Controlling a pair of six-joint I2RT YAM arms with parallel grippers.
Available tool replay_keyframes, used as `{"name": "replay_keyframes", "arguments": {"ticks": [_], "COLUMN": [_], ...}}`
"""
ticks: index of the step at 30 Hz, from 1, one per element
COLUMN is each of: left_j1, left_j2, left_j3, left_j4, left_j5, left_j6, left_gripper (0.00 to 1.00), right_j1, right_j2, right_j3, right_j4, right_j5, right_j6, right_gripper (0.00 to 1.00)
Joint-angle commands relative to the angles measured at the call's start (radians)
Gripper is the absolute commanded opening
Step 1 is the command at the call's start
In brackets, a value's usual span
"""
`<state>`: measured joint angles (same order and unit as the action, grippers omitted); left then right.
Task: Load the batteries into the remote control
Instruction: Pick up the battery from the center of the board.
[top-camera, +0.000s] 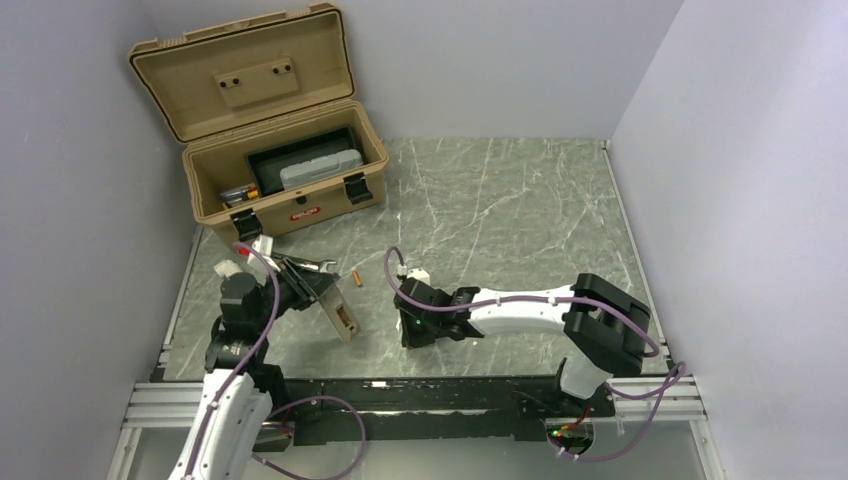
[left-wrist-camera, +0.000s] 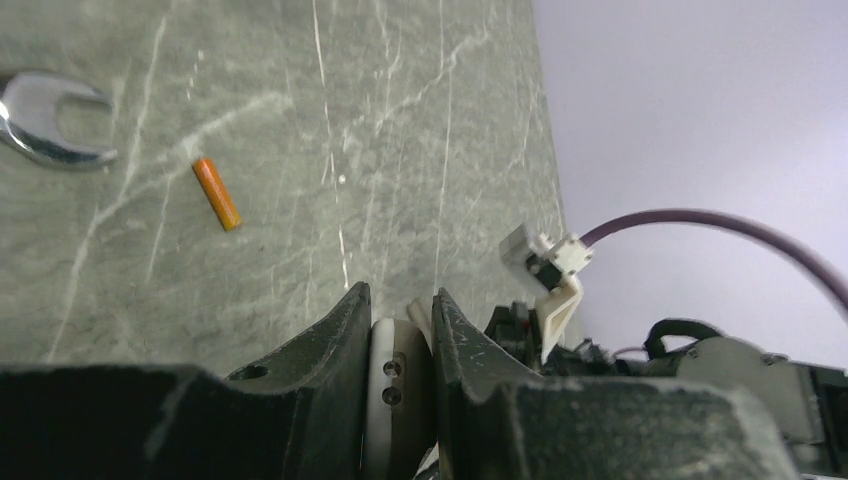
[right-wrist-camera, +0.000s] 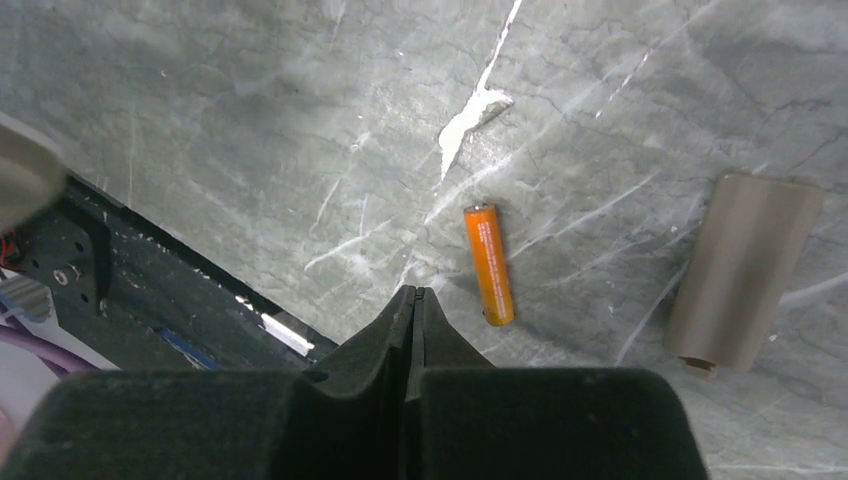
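Observation:
My left gripper (left-wrist-camera: 398, 305) is shut on the remote control (left-wrist-camera: 392, 385), which stands on edge between the jaws with its white rim and greyish back showing. From above, the remote control (top-camera: 345, 320) hangs tilted over the table's left front part, held by the left gripper (top-camera: 326, 296). One orange battery (top-camera: 356, 279) lies on the table just beyond it, the same battery (left-wrist-camera: 216, 194) in the left wrist view. My right gripper (right-wrist-camera: 415, 292) is shut on nothing, low over the table. A second battery (right-wrist-camera: 488, 264) lies just past its tips, to the right.
A taupe cover piece (right-wrist-camera: 742, 272) lies right of that battery. A steel wrench (top-camera: 303, 265) rests by the left gripper. An open tan toolbox (top-camera: 270, 215) holding a grey case (top-camera: 320, 168) stands at the back left. The black front rail (right-wrist-camera: 150, 300) is close to the right gripper.

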<state>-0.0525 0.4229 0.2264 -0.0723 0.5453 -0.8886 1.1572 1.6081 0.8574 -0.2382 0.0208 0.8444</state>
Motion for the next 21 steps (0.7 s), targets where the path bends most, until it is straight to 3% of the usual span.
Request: {"name": "replay_keyframes", "arguments": {"ticks": [1, 9, 16, 21], "left_j1": [0.035, 0.04, 0.04, 0.041], "left_j2": [0.005, 0.02, -0.016, -0.024], "left_j3": [0.237, 0.628, 0.725, 0.728], "left_j4": [-0.087, -0.361, -0.433, -0.438], "left_j5": [-0.063, -0.25, -0.269, -0.257], "left_j6": [0.081, 0.222, 0.24, 0.235], "left_gripper": [0.0, 0.0, 0.0, 0.0], "right_j1": [-0.02, -0.146, -0.161, -0.163], "right_j2": [-0.028, 0.105, 0.332, 0.437], "right_j3": [0.07, 0.199, 0.462, 0.586], "right_j4": [0.046, 0.155, 0.133, 0.123], "right_j5": [0.039, -0.014, -0.006, -0.004], "right_j6": [-0.052, -0.183, -0.323, -0.354], "right_gripper": [0.1, 0.34, 0.53, 0.57]}}
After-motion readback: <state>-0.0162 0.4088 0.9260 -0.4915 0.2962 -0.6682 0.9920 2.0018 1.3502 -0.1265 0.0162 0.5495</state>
